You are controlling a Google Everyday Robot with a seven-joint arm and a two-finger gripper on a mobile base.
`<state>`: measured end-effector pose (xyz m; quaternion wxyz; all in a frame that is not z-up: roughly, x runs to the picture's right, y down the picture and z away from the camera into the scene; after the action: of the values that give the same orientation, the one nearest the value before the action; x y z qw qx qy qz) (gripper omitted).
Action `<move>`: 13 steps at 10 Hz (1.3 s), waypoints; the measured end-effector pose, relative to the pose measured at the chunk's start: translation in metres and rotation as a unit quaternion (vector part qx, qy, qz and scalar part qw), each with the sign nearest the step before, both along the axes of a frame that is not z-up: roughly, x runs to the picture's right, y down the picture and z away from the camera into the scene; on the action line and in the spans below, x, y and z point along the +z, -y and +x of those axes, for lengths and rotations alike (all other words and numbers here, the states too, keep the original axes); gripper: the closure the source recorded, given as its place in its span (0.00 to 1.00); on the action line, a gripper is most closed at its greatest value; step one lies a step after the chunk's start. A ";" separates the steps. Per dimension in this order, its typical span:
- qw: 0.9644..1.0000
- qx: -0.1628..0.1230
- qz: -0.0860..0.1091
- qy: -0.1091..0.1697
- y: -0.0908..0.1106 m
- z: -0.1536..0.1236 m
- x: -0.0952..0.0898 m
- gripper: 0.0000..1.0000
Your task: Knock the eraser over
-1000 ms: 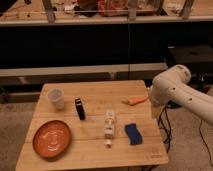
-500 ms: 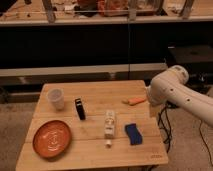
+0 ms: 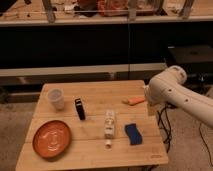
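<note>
Where the wooden table [image 3: 92, 131] ends rightward, tool [image 3: 150, 107] hangs.

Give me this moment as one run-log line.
phase: pre-contact | hand: open, at right edge of table, far from eraser | eraser: upright, untouched, near cup | task: not done

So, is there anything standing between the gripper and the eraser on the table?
The gripper is at the table's right edge, the eraser upright left of centre. A small orange object lies close to the gripper, roughly on the straight line; the white bottle lies just nearer the camera than that line.
</note>
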<state>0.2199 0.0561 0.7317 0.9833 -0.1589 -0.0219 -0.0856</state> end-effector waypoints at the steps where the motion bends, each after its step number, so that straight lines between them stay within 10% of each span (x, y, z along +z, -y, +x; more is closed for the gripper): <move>1: 1.000 -0.004 0.003 0.003 0.000 -0.001 0.001 0.20; 13: 0.998 -0.048 0.029 0.036 0.011 -0.025 0.012 0.20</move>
<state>0.1954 0.0448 0.7439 0.9810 -0.1277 -0.0470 -0.1386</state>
